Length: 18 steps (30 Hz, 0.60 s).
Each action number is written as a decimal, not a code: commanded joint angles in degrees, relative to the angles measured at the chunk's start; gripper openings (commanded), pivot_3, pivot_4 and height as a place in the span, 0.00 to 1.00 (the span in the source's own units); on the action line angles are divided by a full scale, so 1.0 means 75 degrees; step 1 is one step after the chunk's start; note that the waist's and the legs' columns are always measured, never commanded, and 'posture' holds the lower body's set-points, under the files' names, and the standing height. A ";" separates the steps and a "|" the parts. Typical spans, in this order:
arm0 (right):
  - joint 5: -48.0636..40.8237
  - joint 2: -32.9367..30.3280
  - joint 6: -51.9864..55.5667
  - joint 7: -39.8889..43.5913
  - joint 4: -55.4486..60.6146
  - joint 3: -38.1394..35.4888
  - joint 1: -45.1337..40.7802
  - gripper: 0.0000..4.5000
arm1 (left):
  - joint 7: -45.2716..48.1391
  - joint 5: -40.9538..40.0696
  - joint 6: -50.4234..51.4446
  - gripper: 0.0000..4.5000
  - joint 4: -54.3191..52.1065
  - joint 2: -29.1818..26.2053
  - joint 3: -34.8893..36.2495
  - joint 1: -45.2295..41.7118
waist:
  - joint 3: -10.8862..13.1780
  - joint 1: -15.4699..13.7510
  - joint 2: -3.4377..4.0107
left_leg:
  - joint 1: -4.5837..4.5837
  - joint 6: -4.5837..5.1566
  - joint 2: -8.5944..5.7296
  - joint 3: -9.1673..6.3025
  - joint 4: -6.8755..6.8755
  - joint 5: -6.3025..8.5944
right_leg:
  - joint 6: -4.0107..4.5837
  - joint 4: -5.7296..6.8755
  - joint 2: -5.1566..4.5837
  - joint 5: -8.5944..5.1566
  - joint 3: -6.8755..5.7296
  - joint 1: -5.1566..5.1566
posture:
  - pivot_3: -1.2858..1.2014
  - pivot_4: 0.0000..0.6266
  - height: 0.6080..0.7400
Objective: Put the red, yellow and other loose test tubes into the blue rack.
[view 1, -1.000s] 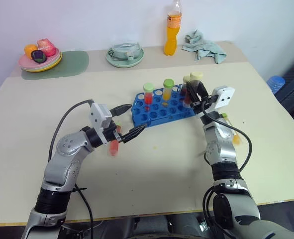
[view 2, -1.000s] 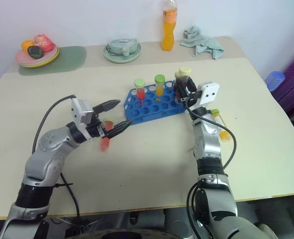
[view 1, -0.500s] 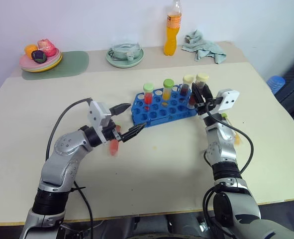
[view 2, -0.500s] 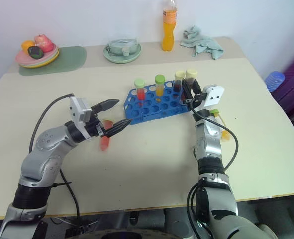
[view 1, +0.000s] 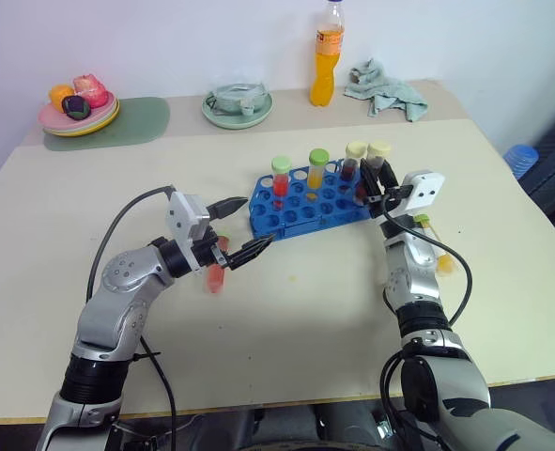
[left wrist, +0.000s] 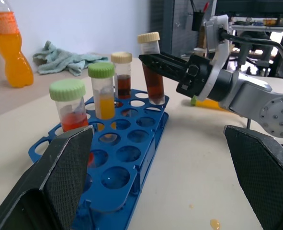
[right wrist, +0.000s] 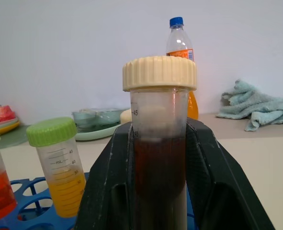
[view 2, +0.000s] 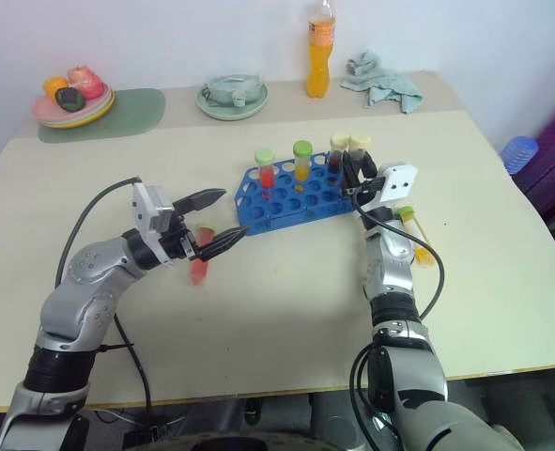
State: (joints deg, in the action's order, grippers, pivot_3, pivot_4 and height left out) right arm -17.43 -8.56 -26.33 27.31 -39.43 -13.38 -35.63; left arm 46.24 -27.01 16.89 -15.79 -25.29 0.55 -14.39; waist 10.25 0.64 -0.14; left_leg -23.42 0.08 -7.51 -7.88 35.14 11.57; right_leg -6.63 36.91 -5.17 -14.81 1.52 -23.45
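Observation:
The blue rack point(view 1: 307, 201) stands mid-table with a red tube point(view 1: 280, 180), a yellow tube point(view 1: 317, 172) and a dark cream-capped tube point(view 1: 355, 160) in it. My right gripper point(right wrist: 159, 158) is shut on a brown tube point(right wrist: 159, 143) with a cream cap, held upright at the rack's right end point(view 1: 379, 162); how deep its tip sits in a hole I cannot tell. My left gripper point(view 1: 258, 220) hovers open left of the rack. Below it a loose red tube point(view 1: 215, 278) lies on the table. A loose yellow tube point(view 2: 418, 237) lies just right of my right arm.
At the back stand an orange soda bottle point(view 1: 326, 56), a crumpled towel point(view 1: 385, 86), a green plate with a bowl point(view 1: 237, 103) and a fruit plate point(view 1: 78, 105) on a green mat point(view 1: 131, 122). A small yellow drop point(view 1: 296, 276) marks the table before the rack.
The right gripper has tilted a little, and its brown tube now stands slightly further right, beside the other cream-capped tube. The left arm has not moved.

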 commanded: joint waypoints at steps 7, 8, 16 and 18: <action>-0.0430 0.0037 -0.0351 0.0415 -0.0237 -0.0232 -0.0090 0.49 | 0.0066 -0.0070 -0.0171 1.00 -0.0145 -0.0121 0.0190 0.0006 | 0.0000 0.0023 0.0000 | 0.0009 -0.0006 0.0001 -0.0001 0.0000 -0.0003 | 0.0001 0.0008 0.0001 0.0000 0.0001 0.0004 | 0.52 0.24 1.00; -0.0374 0.0018 -0.0428 0.0395 -0.0247 -0.0227 -0.0085 0.61 | 0.0060 -0.0063 -0.0171 1.00 -0.0139 -0.0118 0.0185 0.0002 | 0.0000 0.0030 0.0000 | 0.0009 -0.0006 0.0001 -0.0001 -0.0002 -0.0003 | 0.0001 0.0008 0.0001 0.0000 0.0001 0.0002 | 0.52 0.24 1.00; 0.0174 -0.0328 -0.0502 0.0308 0.0831 0.0117 0.0523 0.99 | 0.0105 0.0017 -0.0336 1.00 0.0084 -0.0021 0.0103 -0.0044 | 0.0001 0.0016 0.0001 | 0.0007 -0.0011 0.0011 -0.0001 -0.0017 0.0000 | 0.0015 0.0009 0.0009 -0.0008 0.0003 -0.0009 | 0.52 0.24 1.00; 0.0195 -0.0523 -0.0273 0.0309 0.1252 0.0164 0.0687 0.99 | 0.0115 0.0031 -0.0405 1.00 0.0154 0.0034 0.0063 -0.0041 | 0.0001 0.0020 0.0001 | 0.0006 -0.0011 0.0010 0.0000 -0.0014 0.0000 | 0.0015 0.0009 0.0009 -0.0008 0.0003 -0.0008 | 0.52 0.24 1.00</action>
State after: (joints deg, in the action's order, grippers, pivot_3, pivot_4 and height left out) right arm -16.28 -11.28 -28.92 29.54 -34.35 -12.37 -30.40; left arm 46.93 -26.71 15.37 -14.09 -25.33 0.85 -14.29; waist 10.25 0.80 -0.13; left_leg -23.37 0.00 -7.43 -7.88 35.04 11.57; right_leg -6.52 36.99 -5.11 -14.87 1.54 -23.51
